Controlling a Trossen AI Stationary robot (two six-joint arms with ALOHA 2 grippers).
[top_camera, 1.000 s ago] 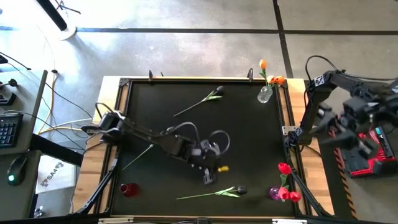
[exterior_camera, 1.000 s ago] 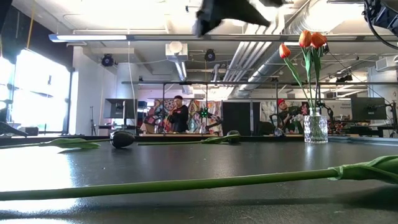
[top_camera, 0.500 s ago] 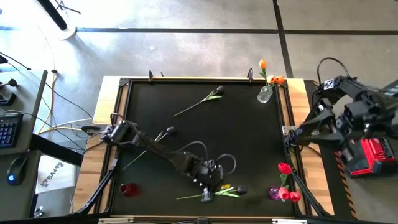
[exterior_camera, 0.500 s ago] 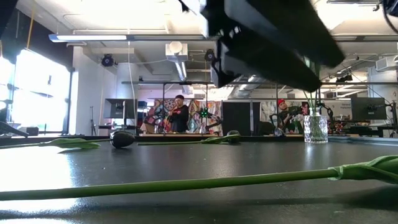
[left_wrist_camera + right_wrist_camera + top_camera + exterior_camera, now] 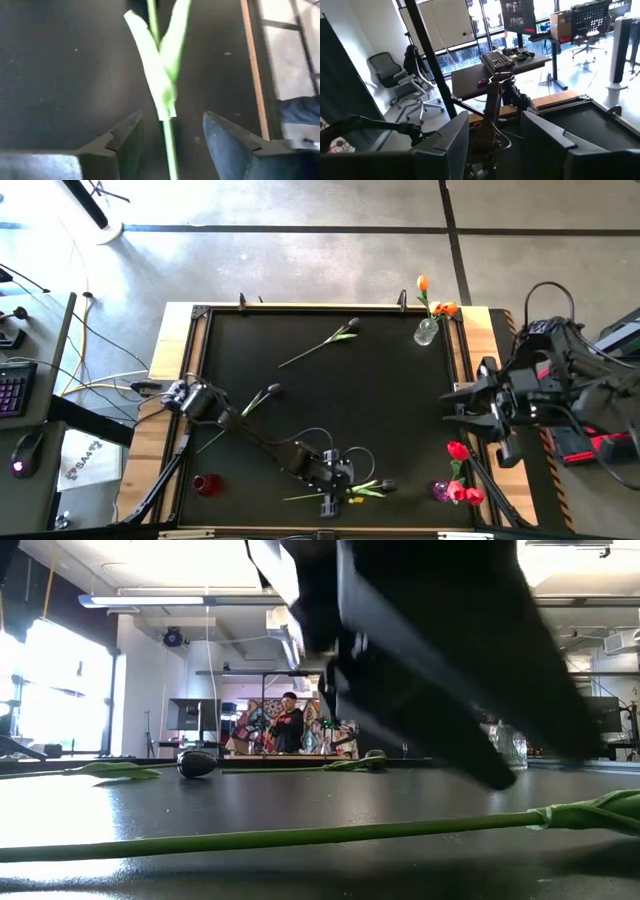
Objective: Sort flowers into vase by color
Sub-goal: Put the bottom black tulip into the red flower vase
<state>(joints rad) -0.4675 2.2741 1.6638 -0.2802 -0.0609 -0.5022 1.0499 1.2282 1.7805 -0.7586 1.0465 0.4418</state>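
A dark-headed flower [image 5: 350,489] lies flat near the table's near edge, its head [image 5: 388,485] toward the right. My left gripper [image 5: 330,498] is low over its stem, open. In the left wrist view the fingers [image 5: 125,140] stand on either side of the stem [image 5: 169,142], just below the leaves [image 5: 162,75], without touching it. In the low view this stem [image 5: 280,836] runs across the foreground under the dark gripper [image 5: 430,660]. My right gripper [image 5: 458,408] hangs open and high over the table's right edge, holding nothing [image 5: 495,120].
Two more dark-headed flowers [image 5: 320,346] [image 5: 245,410] lie on the black table. A clear vase [image 5: 427,332] with orange flowers stands far right. A purple vase [image 5: 441,490] with red flowers is near right. A red vase [image 5: 207,485] stands near left.
My left gripper has gone down and toward the table's near edge, until it straddles the stem of the near flower. My right arm has swung in from beyond the right edge, turning until its gripper hangs over that edge. The flowers have not moved.
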